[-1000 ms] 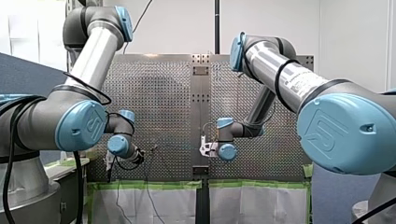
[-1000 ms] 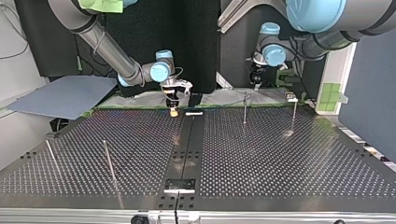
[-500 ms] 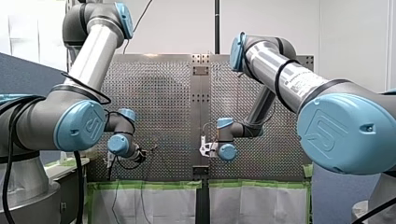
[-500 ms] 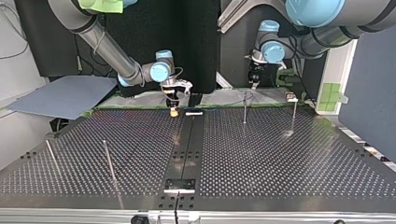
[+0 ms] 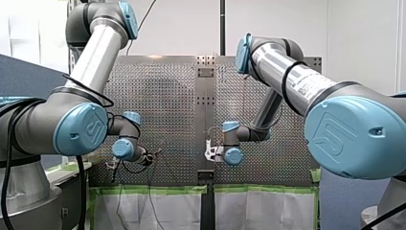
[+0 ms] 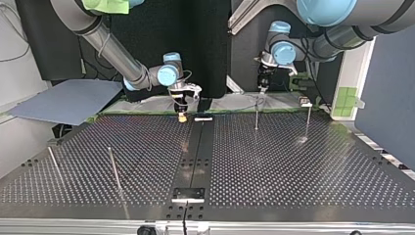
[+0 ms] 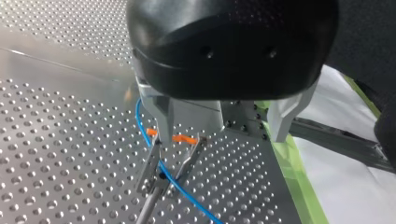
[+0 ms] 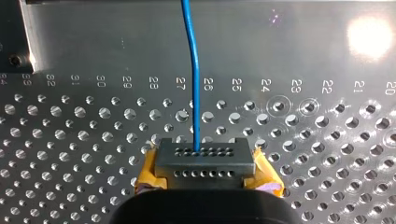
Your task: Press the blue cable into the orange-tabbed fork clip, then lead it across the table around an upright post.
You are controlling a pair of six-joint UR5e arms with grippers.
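In the left wrist view my left gripper (image 7: 222, 135) is open, its metal fingers (image 7: 163, 119) spread wide above the fork clip (image 7: 161, 175). The clip's orange tabs (image 7: 180, 138) sit at the prong tips, and the blue cable (image 7: 187, 196) runs between the prongs. In the top view this gripper (image 6: 263, 83) hangs over the clip's thin stem (image 6: 256, 113). My right gripper (image 8: 203, 156), with yellow pads (image 8: 148, 175), is shut on a dark block with rows of holes, from which the blue cable (image 8: 192, 70) leads straight ahead of it. It stands low at the table's far edge (image 6: 182, 113).
Upright posts stand on the perforated table: one (image 6: 308, 120) at the top view's right and two (image 6: 113, 166) (image 6: 54, 164) leaning at its left. A small white block (image 6: 203, 119) lies beside my right gripper. A dark plate (image 6: 188, 193) sits at the near middle.
My left gripper has shifted toward the top view's left and a little upward, coming over the clip's stem. My right gripper has stayed put on the dark block.
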